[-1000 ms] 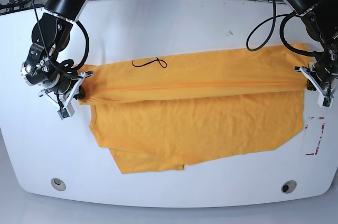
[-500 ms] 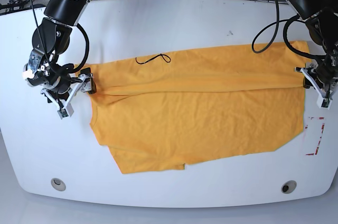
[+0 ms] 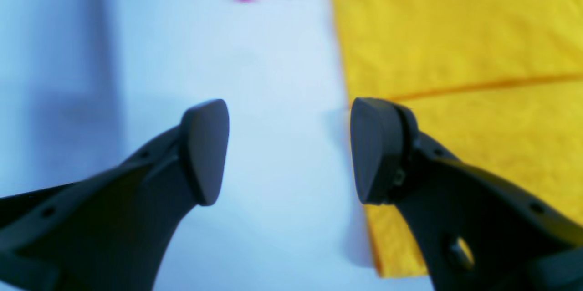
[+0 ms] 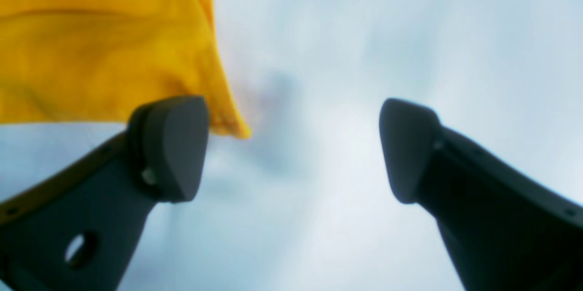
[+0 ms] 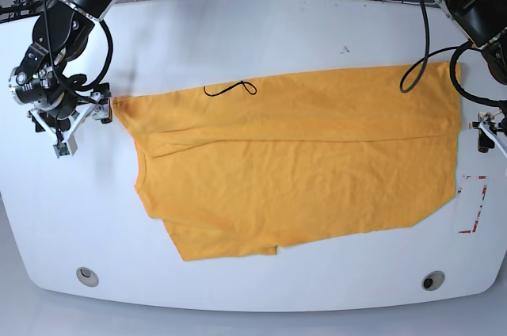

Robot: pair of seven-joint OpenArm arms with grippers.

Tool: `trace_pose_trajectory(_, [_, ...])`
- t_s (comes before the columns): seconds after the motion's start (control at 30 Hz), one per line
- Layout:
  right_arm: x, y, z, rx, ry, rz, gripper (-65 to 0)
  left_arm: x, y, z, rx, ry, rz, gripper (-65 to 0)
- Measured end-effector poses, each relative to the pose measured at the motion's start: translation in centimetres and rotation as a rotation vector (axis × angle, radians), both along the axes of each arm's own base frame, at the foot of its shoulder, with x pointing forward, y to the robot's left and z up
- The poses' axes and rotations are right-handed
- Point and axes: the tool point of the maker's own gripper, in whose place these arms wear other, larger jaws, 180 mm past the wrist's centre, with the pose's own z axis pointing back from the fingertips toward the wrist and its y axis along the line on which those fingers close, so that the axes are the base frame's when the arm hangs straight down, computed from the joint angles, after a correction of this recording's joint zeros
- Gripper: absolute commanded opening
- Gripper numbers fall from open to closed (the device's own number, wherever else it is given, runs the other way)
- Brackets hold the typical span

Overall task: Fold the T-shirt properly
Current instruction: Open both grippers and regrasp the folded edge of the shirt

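The orange-yellow T-shirt [image 5: 293,169] lies spread flat on the white table [image 5: 238,31], with a long crease across its upper part and a thin dark thread [image 5: 230,88] near its far edge. My right gripper [image 5: 81,130] hovers just off the shirt's left corner, open and empty. In the right wrist view the right gripper [image 4: 291,145] has that corner of the T-shirt [image 4: 100,40] beside one finger. My left gripper [image 5: 489,131] sits at the shirt's right edge, open. In the left wrist view the left gripper [image 3: 289,150] holds nothing, one fingertip [image 3: 378,150] over the edge of the T-shirt [image 3: 455,54].
A red tape outline [image 5: 474,205] marks the table near the right edge. Two round holes [image 5: 87,276] [image 5: 432,280] sit near the front edge. Cables and stands crowd the space behind the table.
Both grippers have opened, let go of the shirt's ends and drawn outward. The band they held has dropped flat onto the shirt.
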Motion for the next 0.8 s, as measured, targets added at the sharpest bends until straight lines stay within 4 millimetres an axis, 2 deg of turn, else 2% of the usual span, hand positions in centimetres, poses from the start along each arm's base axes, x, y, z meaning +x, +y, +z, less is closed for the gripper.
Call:
trace_pose_trajectory(0.13, [-1.0,0.2,-1.4,0.025,0.037,-0.011,-15.7,-1.6,-0.7,-1.5,0.001,0.038,-0.014,-25.7])
trace_pose_trajectory(0.33, [-1.6,1.2,-3.4,0.097,0.067,-0.037,-16.3,-5.1,-1.9,-4.7,-0.002,0.134,-0.021,-25.8])
trace_pose_trajectory(0.47, [-1.6,1.7,-4.0,0.122,0.079,-0.039,-16.3,-6.9,-3.6,-6.5,-0.032,0.172,-0.034,-25.8])
trace_pose_trajectory(0.53, [-1.5,1.6,-4.0,0.122,0.079,-0.041,-16.3,-7.6,-4.0,-6.9,-0.035,0.184,-0.046,-25.8])
trace_pose_trajectory(0.6, [-1.2,1.6,-3.9,0.128,0.074,-0.041,-16.3,-8.2,-3.6,-6.9,-0.017,0.197,-0.044,-25.8])
trace_pose_trajectory(0.7, [-1.0,2.4,-4.5,0.160,0.074,-0.041,-16.5,-8.7,-3.1,-7.0,-0.003,0.211,-0.037,-25.8])
trace_pose_trajectory(0.8, [-1.2,3.1,-5.5,0.190,0.097,-0.042,-16.6,-8.7,-3.5,-7.4,-0.019,0.213,-0.037,-25.8])
